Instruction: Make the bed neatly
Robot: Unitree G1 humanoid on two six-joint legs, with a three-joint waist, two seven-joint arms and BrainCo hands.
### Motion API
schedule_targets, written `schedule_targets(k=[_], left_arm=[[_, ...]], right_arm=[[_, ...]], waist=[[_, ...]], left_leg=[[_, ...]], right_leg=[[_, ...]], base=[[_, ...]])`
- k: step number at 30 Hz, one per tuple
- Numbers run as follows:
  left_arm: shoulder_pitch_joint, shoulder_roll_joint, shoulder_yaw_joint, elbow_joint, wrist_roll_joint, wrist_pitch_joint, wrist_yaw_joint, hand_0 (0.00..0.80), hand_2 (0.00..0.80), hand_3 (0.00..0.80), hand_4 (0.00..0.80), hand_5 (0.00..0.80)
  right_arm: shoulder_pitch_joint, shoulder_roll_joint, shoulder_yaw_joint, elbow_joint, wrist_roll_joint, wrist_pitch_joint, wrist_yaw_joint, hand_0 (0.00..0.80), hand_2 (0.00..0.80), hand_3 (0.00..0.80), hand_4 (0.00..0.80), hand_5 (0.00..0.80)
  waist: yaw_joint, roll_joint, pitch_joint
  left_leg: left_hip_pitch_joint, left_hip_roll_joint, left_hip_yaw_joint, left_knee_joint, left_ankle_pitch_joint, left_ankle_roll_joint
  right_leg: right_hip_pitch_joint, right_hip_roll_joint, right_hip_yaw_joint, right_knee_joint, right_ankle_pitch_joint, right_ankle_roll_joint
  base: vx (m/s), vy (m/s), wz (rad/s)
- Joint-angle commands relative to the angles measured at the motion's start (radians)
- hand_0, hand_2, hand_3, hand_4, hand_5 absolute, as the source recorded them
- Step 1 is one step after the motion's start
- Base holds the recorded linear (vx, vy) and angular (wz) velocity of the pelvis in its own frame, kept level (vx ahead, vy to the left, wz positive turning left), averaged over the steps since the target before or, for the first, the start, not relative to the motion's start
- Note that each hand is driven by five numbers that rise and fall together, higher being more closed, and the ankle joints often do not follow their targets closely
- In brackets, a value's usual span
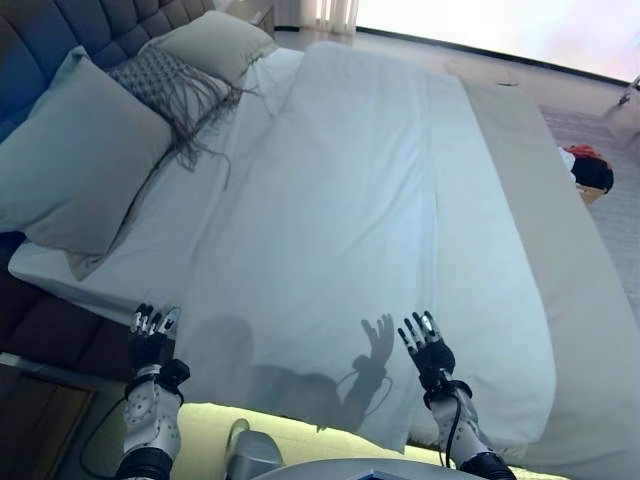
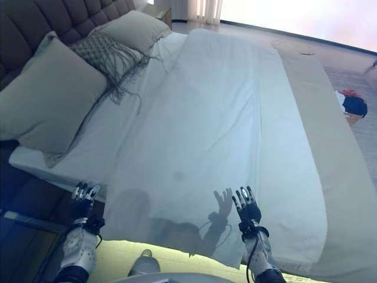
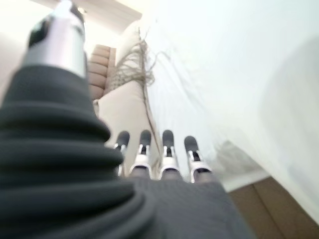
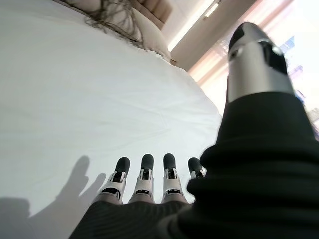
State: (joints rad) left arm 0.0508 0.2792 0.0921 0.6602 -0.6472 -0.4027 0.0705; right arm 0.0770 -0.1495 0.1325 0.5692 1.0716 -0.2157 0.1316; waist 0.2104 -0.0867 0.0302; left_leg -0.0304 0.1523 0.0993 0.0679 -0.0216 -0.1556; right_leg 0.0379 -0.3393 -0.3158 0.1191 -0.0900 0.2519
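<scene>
Nearest, both hands raised at the bed's near edge, fingers straight and spread, holding nothing. Left hand point(image 1: 150, 335) off the near corner of the mattress, clear of the cloth; right hand point(image 1: 428, 345) over the near hem of the white duvet point(image 1: 350, 230), not visibly touching it (only its shadow on the cloth). Duvet stretching away from both hands, long axis running from the near hem to the far side of the bed, near hem draped over the edge. Ahead and left of the left hand: grey pillow point(image 1: 75, 160), fringed cushion point(image 1: 165, 85), second pillow point(image 1: 215, 42) against the headboard point(image 1: 60, 30).
</scene>
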Motion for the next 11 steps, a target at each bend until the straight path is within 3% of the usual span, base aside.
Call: schedule_targets(k=[1,11], left_arm=[[-0.042,0.03,0.033,-0.083,0.004,-0.018,-0.022,0.0,0.0,0.0,0.0,0.0],[0.002,0.028,0.039,-0.118,-0.004,0.004,-0.027,0.0,0.0,0.0,0.0,0.0]], right_arm=[[-0.035,0.027,-0.031,-0.036,-0.045,-0.051,-0.015,0.0,0.0,0.0,0.0,0.0],[-0.004,0.02,-0.042,-0.071,-0.038,-0.041,0.002,0.0,0.0,0.0,0.0,0.0]], waist=[[0.036,-0.014,0.044],[0.024,-0.02,0.03]], left_leg=[[0.029,-0.052,0.012,-0.089,0.05,0.103],[0.066,-0.039,0.03,-0.101,0.039,0.102]], right_leg=[[-0.025,0.022,-0.033,-0.12,0.237,-0.03],[-0.002,0.03,-0.031,-0.126,0.221,-0.03]], base=[[0.074,0.042,0.0],[0.041,-0.016,0.04]])
